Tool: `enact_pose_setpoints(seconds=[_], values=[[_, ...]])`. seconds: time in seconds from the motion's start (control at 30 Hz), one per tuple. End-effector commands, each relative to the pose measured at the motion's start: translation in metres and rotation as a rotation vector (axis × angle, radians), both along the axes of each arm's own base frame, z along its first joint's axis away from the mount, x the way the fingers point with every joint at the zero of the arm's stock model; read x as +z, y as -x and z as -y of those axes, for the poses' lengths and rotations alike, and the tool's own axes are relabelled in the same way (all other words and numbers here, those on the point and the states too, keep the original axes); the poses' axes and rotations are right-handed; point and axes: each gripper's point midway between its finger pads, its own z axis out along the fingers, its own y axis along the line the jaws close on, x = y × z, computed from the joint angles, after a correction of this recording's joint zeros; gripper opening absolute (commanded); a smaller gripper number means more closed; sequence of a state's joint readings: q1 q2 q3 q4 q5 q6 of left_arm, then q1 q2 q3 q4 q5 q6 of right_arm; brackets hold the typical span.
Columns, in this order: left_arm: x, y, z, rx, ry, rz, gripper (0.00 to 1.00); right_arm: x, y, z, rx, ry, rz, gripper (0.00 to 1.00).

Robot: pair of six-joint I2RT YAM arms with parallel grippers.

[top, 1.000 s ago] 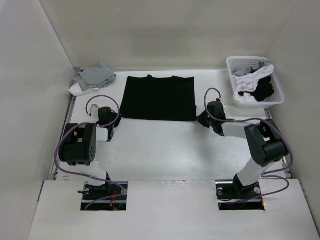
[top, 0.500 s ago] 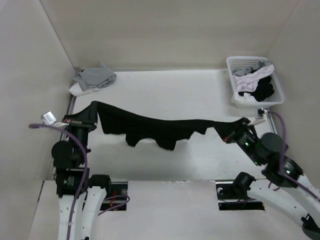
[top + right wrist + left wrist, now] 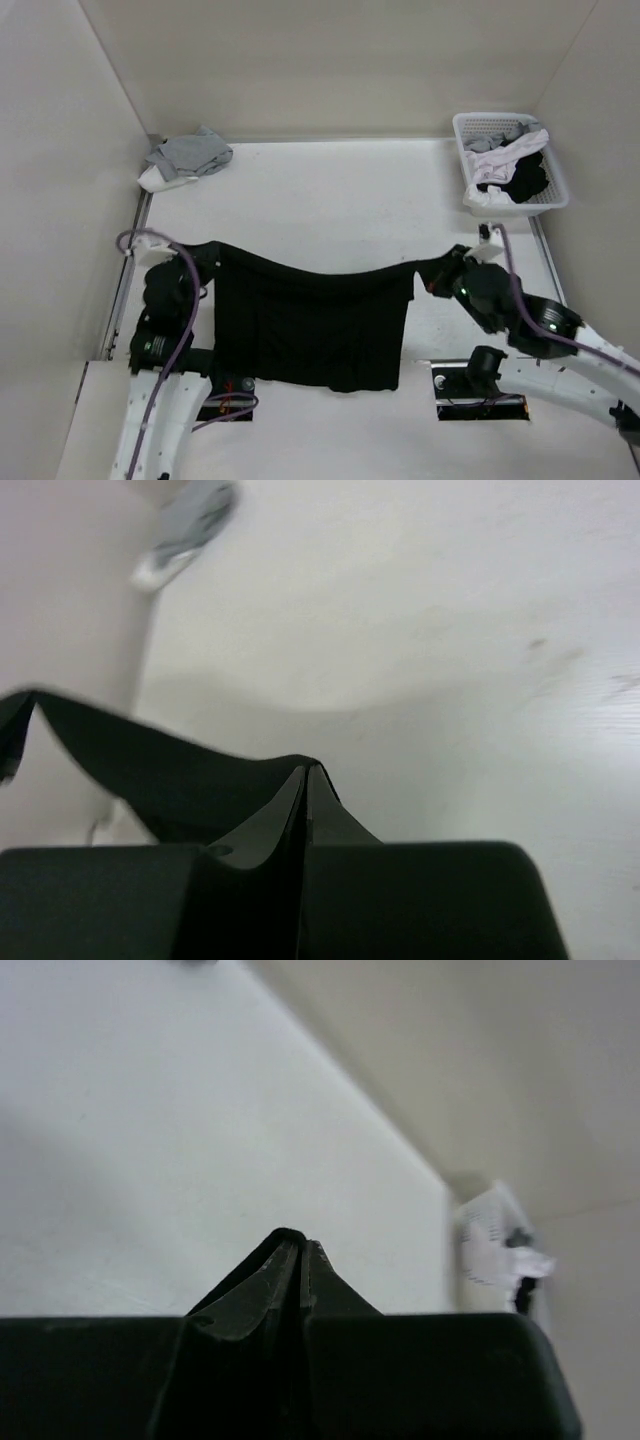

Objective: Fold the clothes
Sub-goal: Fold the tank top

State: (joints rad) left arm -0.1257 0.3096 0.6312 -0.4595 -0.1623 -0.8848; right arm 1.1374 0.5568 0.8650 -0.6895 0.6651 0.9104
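Grey and white garment (image 3: 187, 156) lies bunched in the far left corner of the desk (image 3: 340, 190), well apart from everything else. Left arm (image 3: 165, 300) is raised over the near left edge, left gripper (image 3: 207, 257) pointing right with its jaws pressed together on the upper left corner of the black T-shirt (image 3: 315, 325). In the left wrist view the fingers (image 3: 255, 1295) meet at the tips with no gap, and the pinched cloth is too dark to tell from them. T-shirt is off the desk, in the air, spread as a sheet between the two grippers above the near middle of the desk. Its top edge sags a little in the middle, its body hangs toward the near edge, and its lower hem covers part of the white board (image 3: 330, 430) in front of the arm bases. Right gripper (image 3: 440, 272) is raised over the near right part of the desk, jaws clamped on the upper right corner of the shirt. Right wrist view shows the fingertips (image 3: 285, 800) closed and the black edge running off to the left from them. Right arm (image 3: 520, 320) bends behind it toward the near right corner. White plastic basket (image 3: 497, 117) sits in the far right corner, holding black and white clothes (image 3: 510, 165), well apart from the shirt.
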Motion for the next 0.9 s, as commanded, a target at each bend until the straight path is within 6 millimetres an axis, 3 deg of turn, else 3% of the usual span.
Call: enact_pose_setpoints(seconds=[0.0, 0.07, 0.2, 0.33, 0.47, 0.53, 0.63, 0.87], values=[[-0.053, -0.047, 0.001, 0.025, -0.010, -0.111, 0.00, -0.018, -0.053, -0.006, -0.042, 0.063, 0.027, 0.01], [-0.070, -0.075, 0.001, 0.040, 0.008, -0.137, 0.00, -0.038, -0.094, -0.010, -0.024, 0.019, -0.007, 0.01], [-0.077, -0.137, 0.003, 0.059, 0.039, -0.149, 0.00, -0.069, -0.176, 0.005, -0.097, -0.015, -0.061, 0.01], [-0.081, -0.201, 0.000, 0.073, 0.076, -0.163, 0.00, -0.087, -0.248, 0.002, -0.106, -0.022, -0.125, 0.01], [-0.081, -0.259, 0.000, 0.059, 0.100, -0.173, 0.00, -0.085, -0.309, 0.003, -0.119, -0.031, -0.134, 0.01], [-0.077, -0.273, 0.005, 0.027, 0.113, -0.172, 0.00, -0.080, -0.325, 0.004, -0.120, -0.033, -0.141, 0.01], [-0.068, -0.267, 0.004, 0.035, 0.104, -0.151, 0.00, -0.073, -0.329, 0.003, -0.111, -0.031, -0.130, 0.01], [-0.096, -0.223, -0.003, 0.063, 0.112, -0.195, 0.01, -0.087, -0.292, 0.005, -0.111, -0.029, -0.136, 0.01]])
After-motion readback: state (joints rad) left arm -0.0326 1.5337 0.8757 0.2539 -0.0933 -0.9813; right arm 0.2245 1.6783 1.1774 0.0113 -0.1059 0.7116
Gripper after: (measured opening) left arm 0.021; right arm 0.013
